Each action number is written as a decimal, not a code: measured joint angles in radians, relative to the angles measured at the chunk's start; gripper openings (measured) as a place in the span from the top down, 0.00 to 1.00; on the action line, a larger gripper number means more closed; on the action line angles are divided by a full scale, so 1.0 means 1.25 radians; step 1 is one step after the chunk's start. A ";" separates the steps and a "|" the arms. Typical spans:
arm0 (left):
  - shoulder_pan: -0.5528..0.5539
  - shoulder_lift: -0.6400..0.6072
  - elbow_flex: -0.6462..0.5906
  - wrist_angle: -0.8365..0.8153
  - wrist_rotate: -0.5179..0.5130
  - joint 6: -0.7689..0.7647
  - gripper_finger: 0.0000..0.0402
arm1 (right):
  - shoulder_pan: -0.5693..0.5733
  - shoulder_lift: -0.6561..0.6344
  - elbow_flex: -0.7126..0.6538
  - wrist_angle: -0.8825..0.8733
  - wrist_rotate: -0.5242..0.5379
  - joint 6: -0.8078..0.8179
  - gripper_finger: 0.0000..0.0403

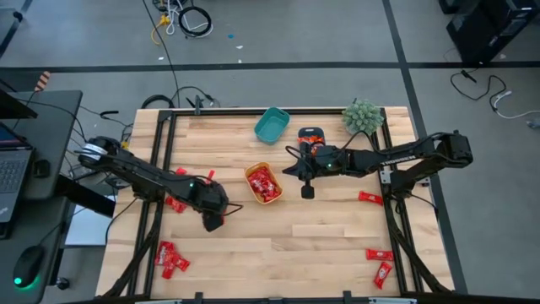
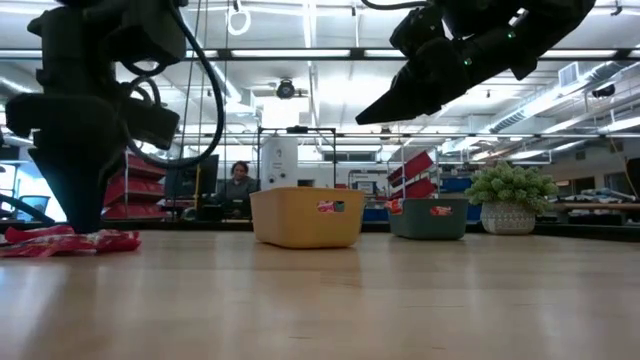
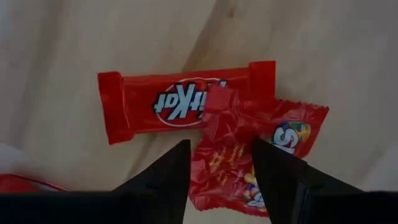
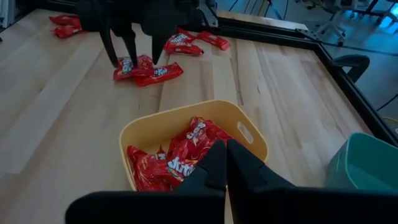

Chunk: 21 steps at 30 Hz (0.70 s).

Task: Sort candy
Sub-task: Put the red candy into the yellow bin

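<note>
The left hand (image 1: 213, 225) hangs low over the bench (image 1: 321, 236), toward its left edge and near the middle of its depth, pointing down at a small cluster of candy. In the left wrist view its two dark fingers (image 3: 168, 177) stand apart, one on each side of a crumpled red Skittles packet (image 3: 249, 155), with nothing held between them; the packet lies flat on the wood, partly overlapping one end of a red KitKat bar (image 3: 174, 102).

The right hand (image 1: 307, 191) hovers above the bench just beside the yellow-orange bin (image 1: 263, 183), on the side toward the right edge. Its fingers (image 4: 214, 163) are pressed together and empty. The bin sits near the bench's centre and holds a heap of red candies (image 4: 171, 158).

A teal bin (image 1: 271, 124) stands near the far edge, with an orange-and-black object (image 1: 311, 135) just beside it and a small green plant (image 1: 362, 116) toward the far right corner.

Loose candies remain scattered on the wood: a group near the near left corner (image 1: 169, 257), a few just beside the left arm (image 1: 177, 203), one by the right edge (image 1: 369, 197), and two more toward the near right corner (image 1: 381, 263).

In the low view a person (image 2: 238, 185) sits in the room beyond the bench.
</note>
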<state>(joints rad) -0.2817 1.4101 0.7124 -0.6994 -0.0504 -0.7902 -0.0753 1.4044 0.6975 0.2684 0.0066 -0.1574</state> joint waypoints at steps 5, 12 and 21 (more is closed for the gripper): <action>0.004 0.016 0.000 0.010 -0.021 0.002 0.58 | 0.000 0.000 0.000 0.000 0.000 0.000 1.00; 0.004 0.043 -0.020 0.083 -0.004 0.042 0.78 | 0.000 0.000 0.000 0.000 -0.001 0.000 1.00; 0.007 -0.012 0.075 0.028 0.050 0.112 0.96 | 0.000 0.001 0.000 0.000 -0.001 0.000 1.00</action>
<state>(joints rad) -0.2734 1.3953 0.8067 -0.6638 0.0125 -0.6496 -0.0753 1.4052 0.6975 0.2682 0.0055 -0.1574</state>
